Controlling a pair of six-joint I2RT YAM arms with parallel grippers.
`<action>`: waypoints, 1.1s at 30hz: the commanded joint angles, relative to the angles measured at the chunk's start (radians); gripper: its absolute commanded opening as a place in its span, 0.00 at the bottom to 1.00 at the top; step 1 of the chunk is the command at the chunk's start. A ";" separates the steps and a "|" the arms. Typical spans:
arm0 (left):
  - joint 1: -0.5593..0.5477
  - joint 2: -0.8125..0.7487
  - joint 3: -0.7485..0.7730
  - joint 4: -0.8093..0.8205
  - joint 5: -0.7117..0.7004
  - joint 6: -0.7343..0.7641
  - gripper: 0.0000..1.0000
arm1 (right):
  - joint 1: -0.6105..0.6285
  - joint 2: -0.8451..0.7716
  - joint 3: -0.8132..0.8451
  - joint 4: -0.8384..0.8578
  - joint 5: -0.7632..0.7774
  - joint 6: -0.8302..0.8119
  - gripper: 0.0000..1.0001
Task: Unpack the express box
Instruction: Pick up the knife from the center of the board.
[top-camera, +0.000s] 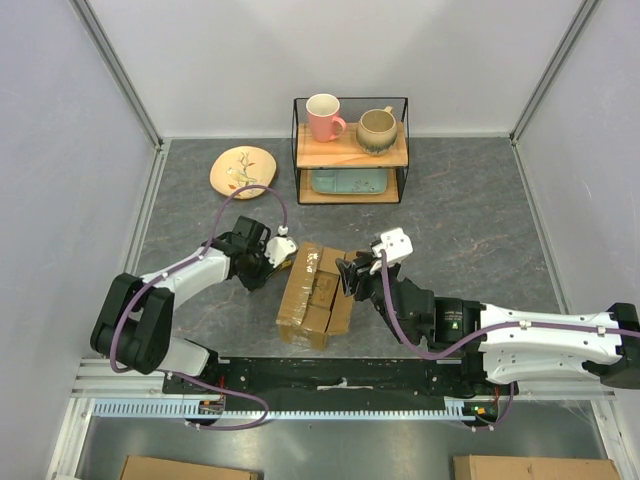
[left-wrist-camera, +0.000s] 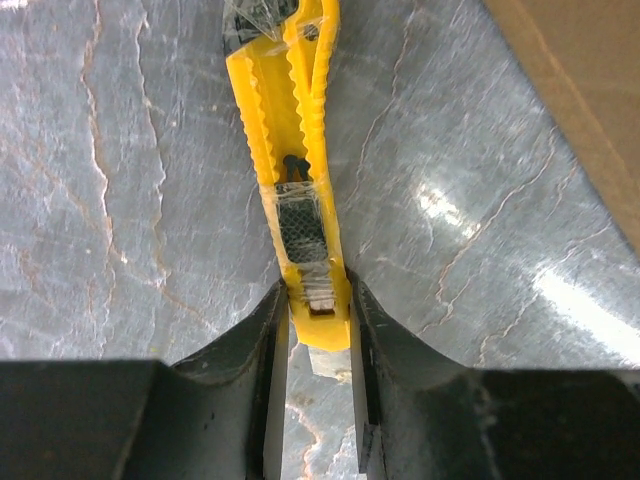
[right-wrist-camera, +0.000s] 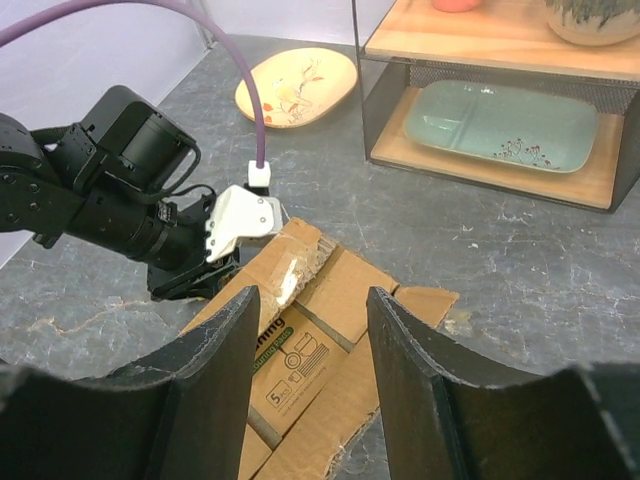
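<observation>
The express box (top-camera: 315, 295) lies at mid-table with its top flaps open. In the right wrist view a printed brown packet (right-wrist-camera: 300, 360) shows inside the box (right-wrist-camera: 400, 300). My right gripper (top-camera: 350, 275) is open and empty well above the box's right side, its jaws (right-wrist-camera: 315, 305) pointing nearly level. My left gripper (top-camera: 276, 258) is at the box's far left corner, shut on the end of a yellow utility knife (left-wrist-camera: 300, 180) that points away over the grey table. A corner of the box (left-wrist-camera: 590, 90) shows in the left wrist view.
A wire shelf (top-camera: 350, 150) at the back holds a pink mug (top-camera: 323, 117), a beige mug (top-camera: 378, 130) and a teal tray (top-camera: 348, 182). A floral plate (top-camera: 243, 171) lies left of it. Plain cardboard boxes (top-camera: 190, 468) show partly at the bottom edge.
</observation>
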 joint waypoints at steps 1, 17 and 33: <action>0.014 -0.050 0.009 -0.111 -0.079 0.051 0.23 | 0.002 0.003 0.063 0.012 0.024 -0.024 0.54; 0.049 -0.325 0.785 -0.547 0.168 -0.029 0.15 | -0.180 0.003 0.159 0.037 -0.318 0.150 0.60; 0.046 -0.388 0.797 -0.620 0.326 -0.047 0.12 | -0.319 0.306 0.416 0.115 -0.815 0.302 0.87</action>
